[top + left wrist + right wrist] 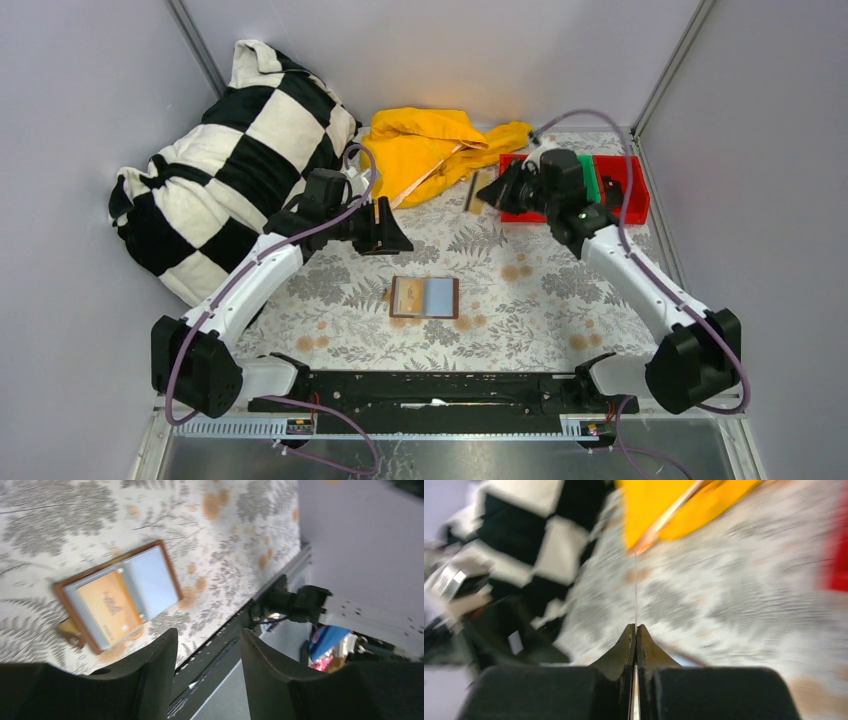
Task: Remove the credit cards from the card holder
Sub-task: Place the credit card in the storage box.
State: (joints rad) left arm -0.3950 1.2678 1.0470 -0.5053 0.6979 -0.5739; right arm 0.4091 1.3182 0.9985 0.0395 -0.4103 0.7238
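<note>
The brown card holder (425,297) lies open and flat on the floral table mat. In the left wrist view the card holder (117,597) shows a tan credit card (106,608) in its left grey pocket and a light-blue right pocket. My left gripper (396,236) is open and empty, above and behind the holder; its fingers (160,670) stand apart around the gripper's middle (209,640). My right gripper (487,194) is shut on a thin credit card (635,587), seen edge-on, held in the air at the back near the red bin. Its jaws (636,628) are pressed together.
A black-and-white checkered pillow (230,150) fills the back left. A yellow cloth (430,145) lies at the back centre. A red bin (625,190) with a green bin (590,180) stands at the back right. Grey walls close in the table.
</note>
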